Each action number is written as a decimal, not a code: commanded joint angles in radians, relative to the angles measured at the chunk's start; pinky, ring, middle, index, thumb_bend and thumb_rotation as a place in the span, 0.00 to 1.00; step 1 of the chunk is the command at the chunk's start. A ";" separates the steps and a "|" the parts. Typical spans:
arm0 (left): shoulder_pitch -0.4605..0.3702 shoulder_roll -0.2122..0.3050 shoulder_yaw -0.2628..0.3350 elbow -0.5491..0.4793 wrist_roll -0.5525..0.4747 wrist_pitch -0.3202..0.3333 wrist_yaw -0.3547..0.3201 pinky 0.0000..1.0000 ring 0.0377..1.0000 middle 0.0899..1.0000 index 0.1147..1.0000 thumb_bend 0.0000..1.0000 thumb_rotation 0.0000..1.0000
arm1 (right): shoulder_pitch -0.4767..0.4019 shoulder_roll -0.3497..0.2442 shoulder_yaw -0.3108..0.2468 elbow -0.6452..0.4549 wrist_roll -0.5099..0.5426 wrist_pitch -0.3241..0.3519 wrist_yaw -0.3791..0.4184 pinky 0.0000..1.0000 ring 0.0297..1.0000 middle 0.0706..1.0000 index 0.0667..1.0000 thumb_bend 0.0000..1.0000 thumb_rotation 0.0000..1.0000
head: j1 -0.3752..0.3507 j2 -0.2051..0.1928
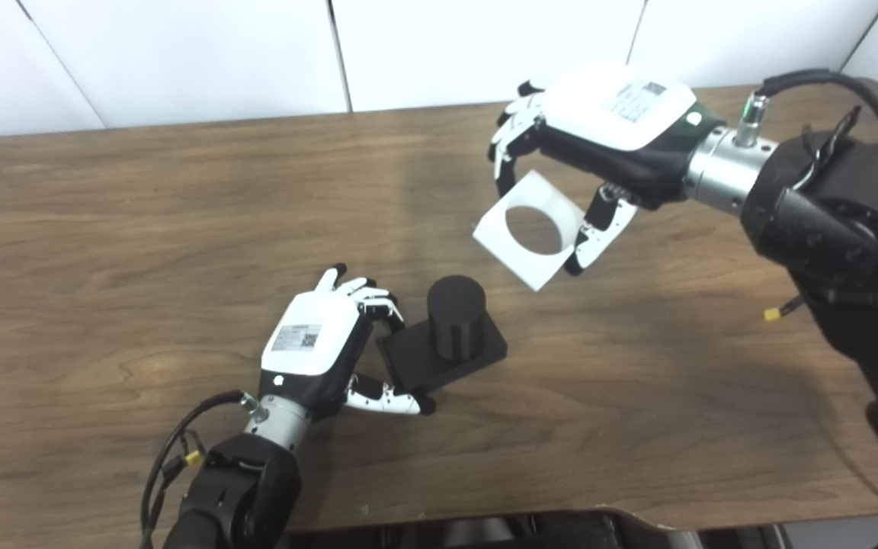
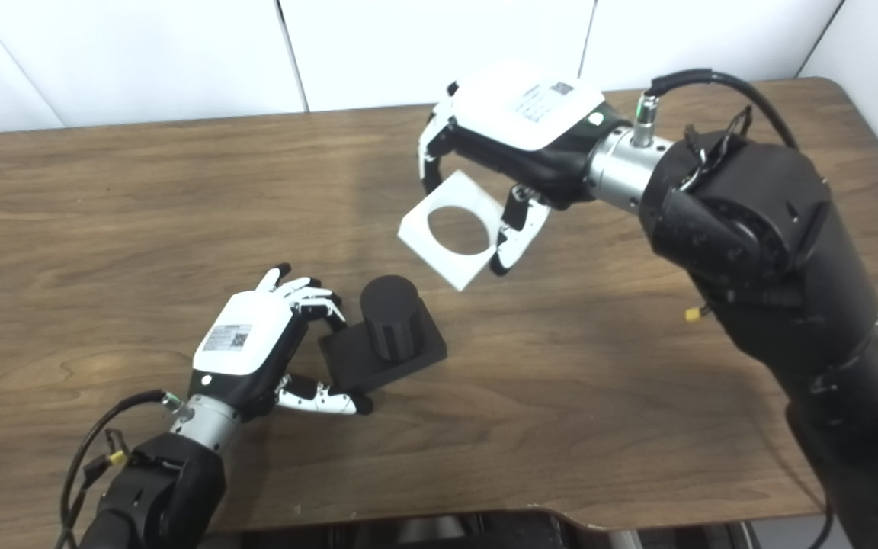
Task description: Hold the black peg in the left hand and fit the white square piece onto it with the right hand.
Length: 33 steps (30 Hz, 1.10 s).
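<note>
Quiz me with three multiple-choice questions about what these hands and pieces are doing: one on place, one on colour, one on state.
1. Where is the white square piece?
A. Lying flat on the table
B. Lifted off the table, up and to the right of the black peg
C. Already seated on the peg

2. What colour is the peg's square base?
A. White
B. Black
C. Yellow

3. What is the left hand doing?
A. Gripping the edge of the peg's base
B. Resting far from the peg
C. Holding the white piece

Answers: 1 B, the right hand holds it in the air, tilted, its round hole showing the table through it. 2 B, base and peg are both black. 3 A, its fingers and thumb pinch the base's left edge.
</note>
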 commanded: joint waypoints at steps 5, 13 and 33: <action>-0.008 0.005 -0.014 0.019 0.039 0.021 -0.031 1.00 0.88 0.76 0.42 0.52 0.05 | -0.041 0.049 0.007 -0.039 -0.039 -0.002 0.011 0.95 0.86 0.75 0.45 0.53 0.14 | 0.003 0.000; -0.007 0.001 -0.024 0.017 0.050 0.025 -0.029 1.00 0.88 0.76 0.42 0.52 0.05 | -0.036 0.109 0.035 -0.026 -0.044 -0.024 0.009 0.94 0.86 0.75 0.44 0.52 0.14 | 0.010 -0.002; -0.005 -0.011 -0.029 0.001 0.071 0.041 -0.059 1.00 0.89 0.77 0.42 0.51 0.06 | 0.018 0.141 0.080 0.025 -0.078 -0.054 0.015 0.96 0.87 0.76 0.44 0.52 0.14 | 0.009 0.005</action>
